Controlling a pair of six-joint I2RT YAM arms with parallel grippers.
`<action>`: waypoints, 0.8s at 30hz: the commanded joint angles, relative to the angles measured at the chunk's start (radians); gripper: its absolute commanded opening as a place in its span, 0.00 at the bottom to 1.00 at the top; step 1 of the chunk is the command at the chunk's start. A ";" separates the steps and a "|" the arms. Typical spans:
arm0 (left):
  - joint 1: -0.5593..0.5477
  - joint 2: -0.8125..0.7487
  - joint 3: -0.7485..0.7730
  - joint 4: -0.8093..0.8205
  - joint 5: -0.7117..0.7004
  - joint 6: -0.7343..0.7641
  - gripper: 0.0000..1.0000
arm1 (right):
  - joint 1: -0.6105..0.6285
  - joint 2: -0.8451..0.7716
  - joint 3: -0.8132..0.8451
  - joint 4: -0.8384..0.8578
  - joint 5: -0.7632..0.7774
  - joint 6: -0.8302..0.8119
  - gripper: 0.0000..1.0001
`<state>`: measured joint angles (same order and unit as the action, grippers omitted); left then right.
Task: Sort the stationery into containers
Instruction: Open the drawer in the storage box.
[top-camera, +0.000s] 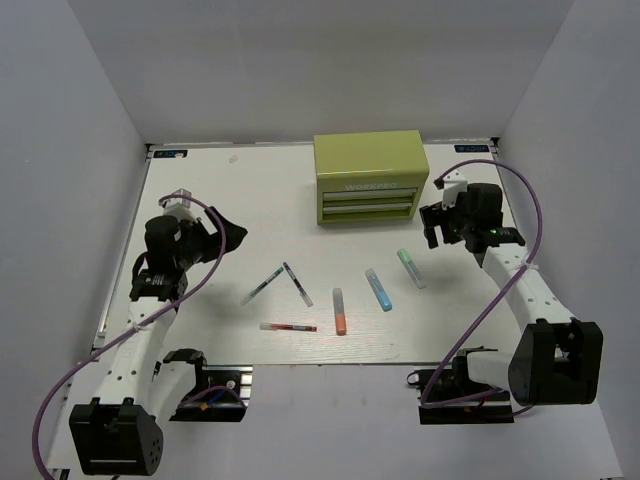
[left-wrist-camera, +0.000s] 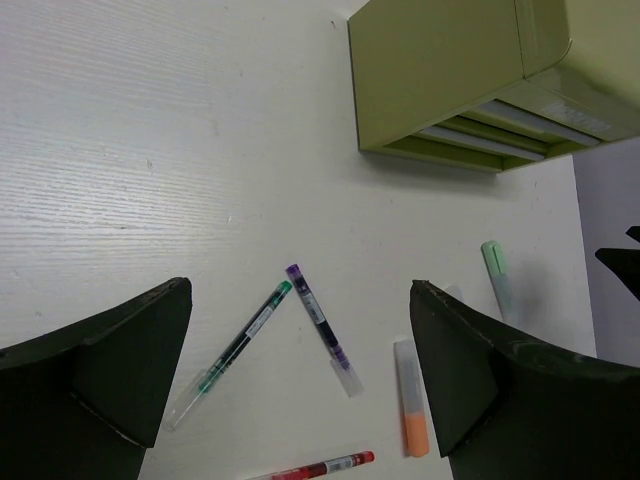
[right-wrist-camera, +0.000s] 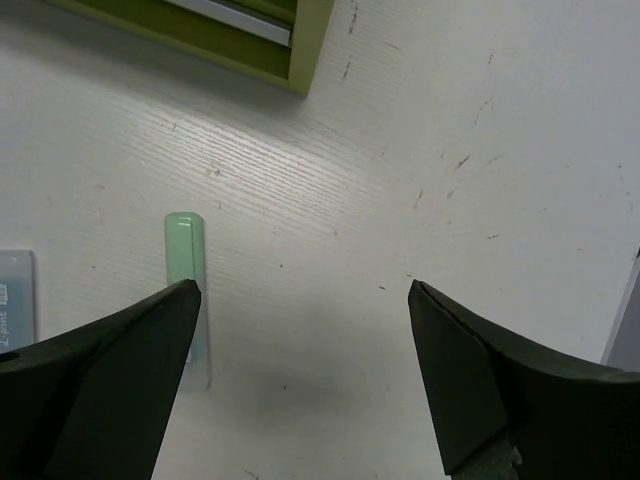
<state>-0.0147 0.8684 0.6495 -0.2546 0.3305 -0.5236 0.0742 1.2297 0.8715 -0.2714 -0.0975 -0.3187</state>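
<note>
Left gripper (top-camera: 228, 236) agape, white table (top-camera: 200, 190), grey walls (top-camera: 300, 60)

cabinet (top-camera: 367, 176): olive green, upper centre; we see both drawers shut.
pens: red pen (top-camera: 288, 327) flat, lower centre; left dark pen (top-camera: 263, 284) and right dark pen (top-camera: 297, 284) form an inverted V above it.
markers: orange marker (top-camera: 339, 311), blue marker (top-camera: 378, 289) and mint marker (top-camera: 410, 268) lie apart, stepping up rightward.

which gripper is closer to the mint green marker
Right. The right gripper hovers open just beyond the mint green marker, slightly to its right. The left gripper is far off to the marker's left.
</note>
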 joint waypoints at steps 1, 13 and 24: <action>0.001 -0.029 -0.004 0.003 0.024 0.011 1.00 | 0.001 -0.015 0.037 -0.015 -0.042 -0.014 0.90; 0.001 -0.029 -0.031 0.012 0.061 0.001 1.00 | 0.001 0.031 0.076 -0.204 -0.296 -0.256 0.90; -0.020 0.107 -0.086 0.302 0.246 -0.162 0.40 | 0.009 -0.131 0.021 -0.118 -0.490 -0.372 0.37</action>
<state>-0.0196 0.9207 0.5804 -0.0959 0.4889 -0.6193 0.0772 1.1717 0.9012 -0.4477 -0.5003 -0.6376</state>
